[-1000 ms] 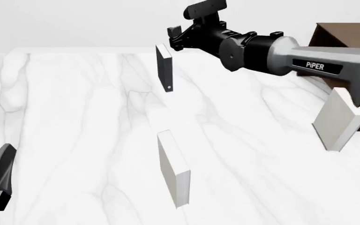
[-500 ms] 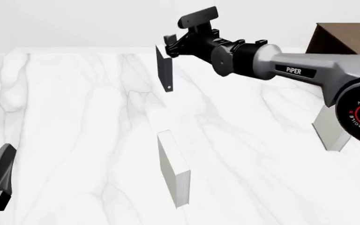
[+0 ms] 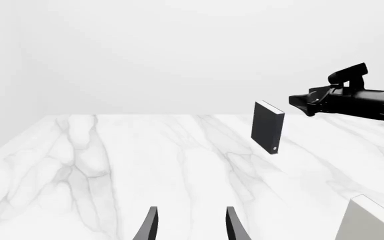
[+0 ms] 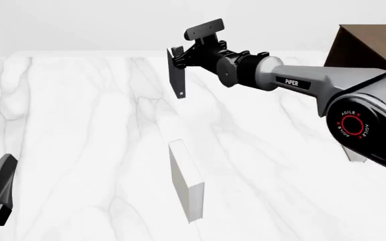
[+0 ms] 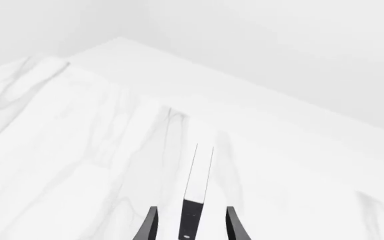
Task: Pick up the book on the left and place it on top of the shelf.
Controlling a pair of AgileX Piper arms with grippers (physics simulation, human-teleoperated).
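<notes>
The right tool (image 4: 177,56) hung spread beside the upright book (image 4: 177,80), a pale book (image 4: 185,181) standing nearer, the shelf (image 4: 367,40) far right.

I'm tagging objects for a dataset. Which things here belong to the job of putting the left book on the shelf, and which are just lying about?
Part of the job:
- black book
- dark brown shelf
- right end effector, its fingers still short of the book

Just lying about:
- pale book in the middle
- left end effector, idle
</notes>
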